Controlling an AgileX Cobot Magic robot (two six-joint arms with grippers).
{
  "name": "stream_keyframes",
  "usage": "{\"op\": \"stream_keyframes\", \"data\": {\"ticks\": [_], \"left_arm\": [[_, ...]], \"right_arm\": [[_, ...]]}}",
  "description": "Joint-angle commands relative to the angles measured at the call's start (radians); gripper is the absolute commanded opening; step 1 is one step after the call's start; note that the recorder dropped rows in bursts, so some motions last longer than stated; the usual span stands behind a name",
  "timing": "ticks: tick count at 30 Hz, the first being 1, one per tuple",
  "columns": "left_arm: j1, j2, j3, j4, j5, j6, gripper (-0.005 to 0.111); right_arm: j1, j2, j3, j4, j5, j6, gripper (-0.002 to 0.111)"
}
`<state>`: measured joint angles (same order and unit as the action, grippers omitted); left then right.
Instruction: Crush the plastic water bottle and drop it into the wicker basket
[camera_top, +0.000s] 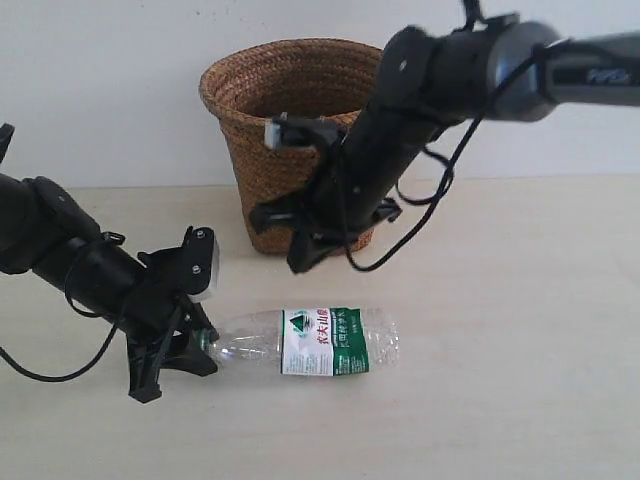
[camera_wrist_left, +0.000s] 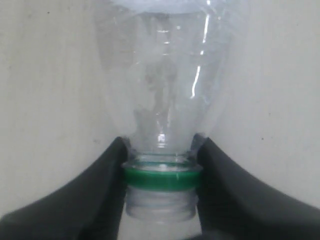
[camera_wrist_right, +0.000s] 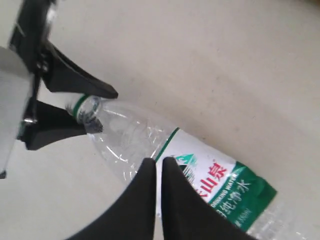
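Observation:
The plastic water bottle (camera_top: 325, 342) lies on its side on the table, uncrushed, with its neck toward the left. My left gripper (camera_top: 203, 342) is shut on that neck, its black fingers clamped either side of the green ring (camera_wrist_left: 161, 179); the threaded mouth below the ring shows no cap. The bottle's clear shoulder (camera_wrist_left: 165, 75) fills the left wrist view. My right gripper (camera_top: 298, 258) hangs shut and empty above the bottle, in front of the wicker basket (camera_top: 262, 150). In the right wrist view its tips (camera_wrist_right: 158, 162) sit over the label's edge (camera_wrist_right: 210, 180).
The basket stands upright at the back centre against a white wall. Black cables loop from both arms, one down by the basket's base (camera_top: 380, 255). Bare table stretches to the right of the bottle (camera_top: 520, 350).

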<state>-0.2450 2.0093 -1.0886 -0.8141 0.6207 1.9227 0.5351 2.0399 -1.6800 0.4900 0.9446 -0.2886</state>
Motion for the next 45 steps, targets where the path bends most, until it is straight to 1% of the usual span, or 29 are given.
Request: {"op": "stream_keyframes", "data": {"ticks": [1,5,7,10,14,15,16,17,18,19,23,24,26,27,28,29,30,31,33,37,38,40,42,43,44,45], "left_arm": [[-0.006,-0.014,-0.005,-0.013,0.012,0.001,0.004],[-0.006,-0.017,-0.005,-0.011,0.012,0.001,0.004],[-0.006,-0.023,-0.005,-0.011,0.012,0.001,0.004],[-0.004,-0.04,-0.005,-0.011,0.012,0.001,0.004],[-0.004,-0.071,-0.005,-0.011,0.012,-0.027,0.004],[-0.004,-0.09,-0.005,-0.011,0.012,-0.052,0.004],[-0.004,-0.1,-0.005,-0.011,0.012,-0.056,0.004],[-0.004,-0.128,-0.005,-0.009,0.017,-0.059,0.004],[-0.004,-0.141,-0.005,-0.009,0.019,-0.059,0.004],[-0.004,-0.177,-0.005,-0.009,0.036,-0.082,0.004],[-0.004,-0.257,-0.005,-0.009,0.068,-0.211,0.004],[-0.004,-0.297,-0.005,-0.009,0.068,-0.286,0.004],[-0.004,-0.351,-0.005,-0.017,0.059,-0.347,0.004],[-0.004,-0.382,-0.005,-0.04,0.057,-0.385,0.004],[-0.004,-0.393,-0.007,-0.055,0.054,-0.399,0.004],[-0.004,-0.41,-0.014,-0.084,0.046,-0.449,0.004],[-0.004,-0.418,-0.026,-0.106,0.036,-0.5,0.004],[-0.004,-0.423,-0.052,-0.125,0.016,-0.586,0.004],[-0.008,-0.423,-0.089,-0.125,-0.008,-0.7,0.004],[-0.018,-0.405,-0.209,-0.112,-0.035,-0.836,0.005],[-0.02,-0.394,-0.242,-0.105,-0.048,-0.857,0.008],[-0.023,-0.356,-0.336,-0.107,-0.046,-0.886,0.02],[-0.023,-0.305,-0.437,-0.078,-0.027,-0.96,0.039],[-0.023,-0.261,-0.495,-0.038,-0.017,-1.029,0.059],[-0.023,-0.197,-0.571,0.037,-0.012,-1.137,0.079],[-0.023,-0.159,-0.615,0.08,0.0,-1.209,0.086]], "right_arm": [[-0.05,-0.102,0.005,0.001,0.013,-0.025,0.0],[-0.095,-0.152,0.045,0.001,0.017,-0.025,0.0],[-0.12,-0.186,0.108,0.001,-0.009,-0.025,0.0],[-0.151,-0.255,0.24,0.001,-0.115,-0.028,0.0],[-0.181,-0.38,0.457,-0.006,-0.311,-0.035,0.0],[-0.188,-0.454,0.571,-0.004,-0.407,-0.035,0.0],[-0.188,-0.485,0.626,-0.004,-0.442,-0.035,0.0],[-0.188,-0.561,0.732,-0.002,-0.519,-0.035,0.0],[-0.188,-0.597,0.772,0.0,-0.55,-0.035,0.0],[-0.188,-0.666,0.867,0.0,-0.603,-0.035,0.0],[-0.188,-0.793,1.019,0.002,-0.672,-0.001,0.0],[-0.188,-0.872,1.107,0.004,-0.72,0.017,0.0],[-0.188,-0.999,1.213,0.006,-0.815,0.063,0.0],[-0.186,-1.086,1.277,0.006,-0.853,0.124,0.0],[-0.186,-1.119,1.299,0.006,-0.859,0.141,0.0],[-0.186,-1.191,1.347,0.006,-0.872,0.159,0.0],[-0.186,-1.228,1.37,0.006,-0.876,0.159,0.0],[-0.186,-1.285,1.406,0.006,-0.882,0.159,0.0],[-0.186,-1.331,1.434,0.006,-0.888,0.159,0.0],[-0.186,-1.379,1.446,0.006,-0.882,0.159,0.0],[-0.186,-1.379,1.446,0.006,-0.882,0.159,0.0],[-0.186,-1.379,1.446,0.006,-0.882,0.159,0.0],[-0.186,-1.379,1.446,0.006,-0.882,0.159,0.0],[-0.186,-1.379,1.446,0.006,-0.882,0.159,0.0],[-0.186,-1.379,1.446,0.006,-0.882,0.159,0.0],[-0.186,-1.379,1.446,0.006,-0.882,0.159,0.0]]}}
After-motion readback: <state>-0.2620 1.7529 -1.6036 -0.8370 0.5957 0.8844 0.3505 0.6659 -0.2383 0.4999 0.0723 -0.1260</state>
